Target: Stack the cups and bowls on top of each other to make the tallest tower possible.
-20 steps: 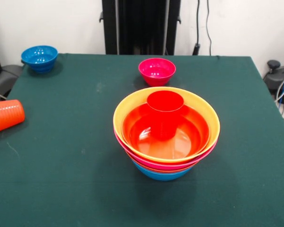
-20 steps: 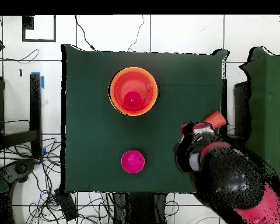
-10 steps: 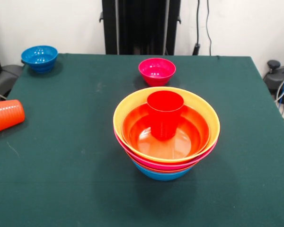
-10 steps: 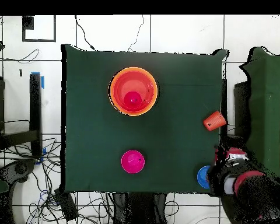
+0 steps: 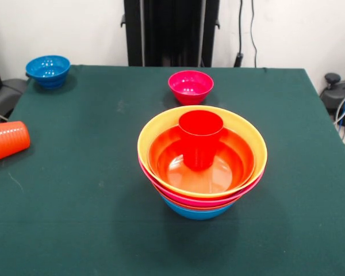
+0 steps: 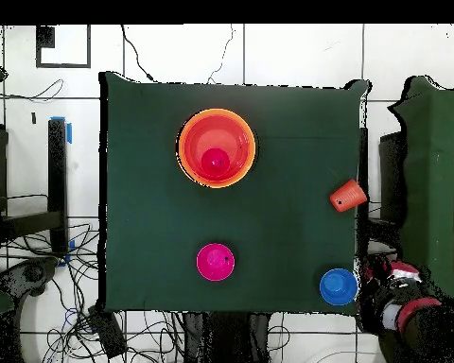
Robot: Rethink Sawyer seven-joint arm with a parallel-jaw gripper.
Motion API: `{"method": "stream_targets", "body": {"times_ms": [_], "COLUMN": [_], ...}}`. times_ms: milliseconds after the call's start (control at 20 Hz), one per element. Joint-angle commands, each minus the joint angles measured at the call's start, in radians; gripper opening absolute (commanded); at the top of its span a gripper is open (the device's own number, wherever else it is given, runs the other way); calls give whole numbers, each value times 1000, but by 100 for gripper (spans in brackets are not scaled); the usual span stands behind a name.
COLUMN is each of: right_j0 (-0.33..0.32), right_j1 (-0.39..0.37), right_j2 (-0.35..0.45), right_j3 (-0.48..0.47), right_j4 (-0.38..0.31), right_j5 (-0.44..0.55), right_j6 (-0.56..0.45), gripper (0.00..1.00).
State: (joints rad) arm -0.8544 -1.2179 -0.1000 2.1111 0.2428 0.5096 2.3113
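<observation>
Front view, nearest first: the tower [image 5: 202, 172] stands on the green tabletop [image 5: 75, 218], a little toward the camera from centre. Base is the medium blue bowl [image 5: 198, 211]; only its lower curve shows. Above it sit thin rims of nested bowls: orange, then the large pink bowl [image 5: 218, 201], then the large yellow-orange bowl [image 5: 155, 129] as the widest visible rim. A wide red-orange bowl [image 5: 172, 167] lies inside the yellow-orange one. The smooth red cup [image 5: 200, 138] stands upright, mouth up, in that red-orange bowl, slightly toward the far side of it.

Ribbed orange cup [image 5: 7, 140] lies on its side at the tabletop's left edge, well apart from the tower, partly cut off by the frame.

Farther back, the small magenta bowl [image 5: 190, 86] sits upright and empty, just beyond the tower but not touching it. Small blue bowl [image 5: 48, 70] sits upright and empty at the far left corner.

Overhead view agrees: tower [image 6: 217, 147] with the red cup in its middle, magenta bowl [image 6: 216, 262] closer to the base side, orange cup [image 6: 348, 196] tipped over at the tabletop's edge, blue bowl [image 6: 338, 286] at the corner.

Arm [image 6: 415, 317] shows only in the overhead view, off the tabletop just beside the blue bowl's corner, clear of every bowl and cup. End effector: cannot tell whether it is apart or together.
</observation>
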Motion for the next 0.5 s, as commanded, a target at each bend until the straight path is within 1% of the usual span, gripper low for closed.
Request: {"method": "stream_targets", "body": {"times_ms": [50,200,500], "right_j0": [-15,-38,-79], "right_j1": [114,139,157], "right_j2": [138,171,236], "right_j3": [163,180,228], "right_j4": [-77,-84,-85], "right_j5": [-115,-152,-200], "right_j6": [-133,-119,-90], "gripper": [100,100,100]}}
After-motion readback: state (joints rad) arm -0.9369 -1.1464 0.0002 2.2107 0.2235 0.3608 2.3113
